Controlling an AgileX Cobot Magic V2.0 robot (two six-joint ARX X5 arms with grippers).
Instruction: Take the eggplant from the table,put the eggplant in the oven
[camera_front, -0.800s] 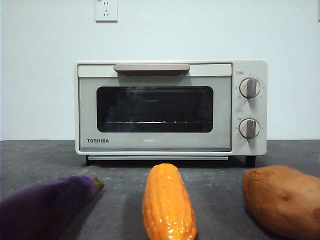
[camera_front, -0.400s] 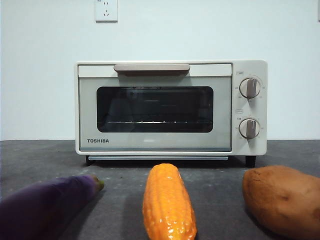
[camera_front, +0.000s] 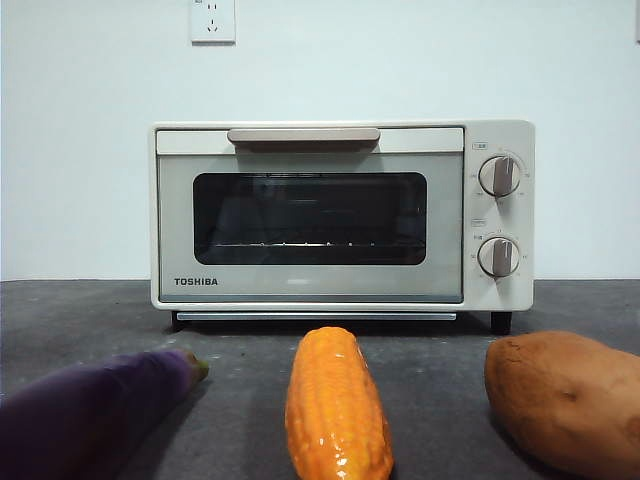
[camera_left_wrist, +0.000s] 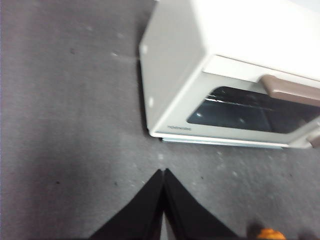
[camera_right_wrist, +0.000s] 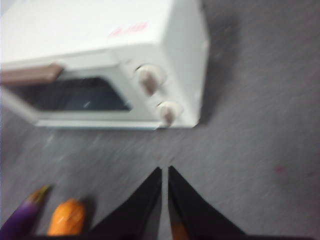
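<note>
Both pairs of jaws are pressed together and empty: my left gripper (camera_left_wrist: 163, 172) hangs over bare table (camera_left_wrist: 65, 125) off the oven's (camera_front: 340, 215) brand-name corner, and my right gripper (camera_right_wrist: 165, 170) hangs over the table in front of the oven's knob end. Neither arm shows in the front view, so both look clear of the oven's front. The eggplant (camera_front: 95, 405) lies on the table in front of the oven, toward its brand-name side, with its stem tip pointing at the oven, the corn (camera_front: 337, 405) beside it and the sweet potato (camera_front: 565, 400) beyond that. The oven door is shut, so I judge that the handle (camera_front: 303, 135) must be pulled down before the eggplant can go in. For the pick I would spread the jaws wide, come down across the eggplant's middle, not its tapering stem end, and close gently, since the glossy skin may slip. I would also keep clear of the corn beside it. Much is hard to read: the eggplant's thick end is cut off in the front view, my right wrist picture is blurred and shows only its stem end, and my left wrist view misses it entirely.
</note>
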